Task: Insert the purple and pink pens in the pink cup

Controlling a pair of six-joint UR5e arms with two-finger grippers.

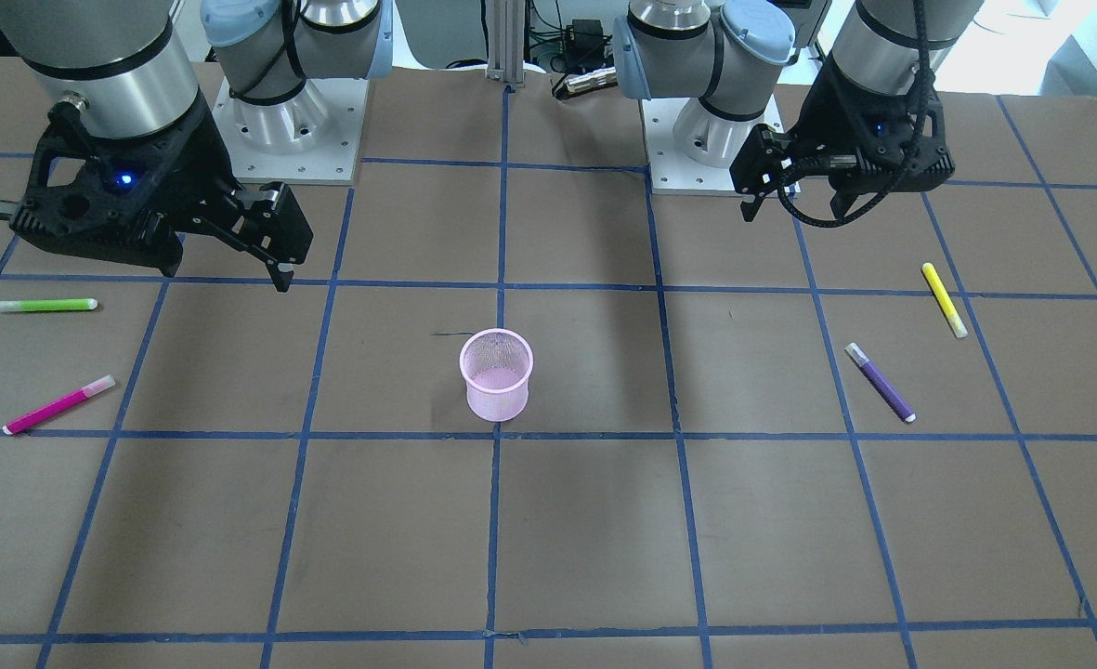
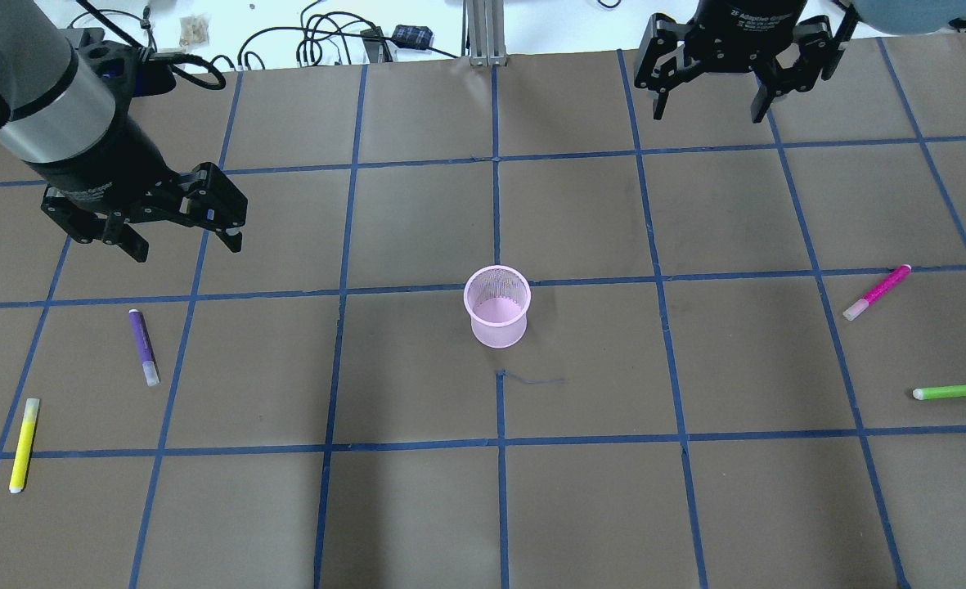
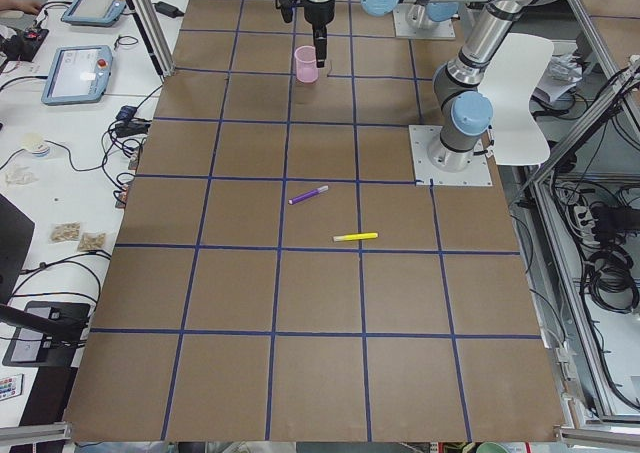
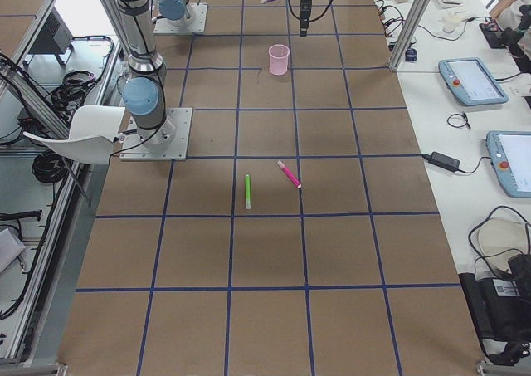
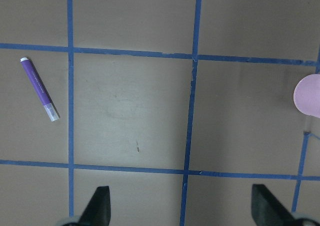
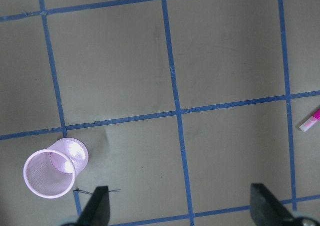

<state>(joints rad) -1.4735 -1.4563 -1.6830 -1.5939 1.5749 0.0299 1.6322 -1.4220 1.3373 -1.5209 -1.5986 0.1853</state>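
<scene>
The pink mesh cup stands upright and empty at the table's middle; it also shows in the front view. The purple pen lies flat on the robot's left side, also in the left wrist view. The pink pen lies flat on the robot's right side, and its tip shows in the right wrist view. My left gripper hovers open and empty above the table, behind the purple pen. My right gripper hovers open and empty at the far right, off to the side of the pink pen.
A yellow pen lies near the purple pen at the left edge. A green pen lies near the pink pen at the right edge. Blue tape lines grid the brown table. Cables lie along the far edge.
</scene>
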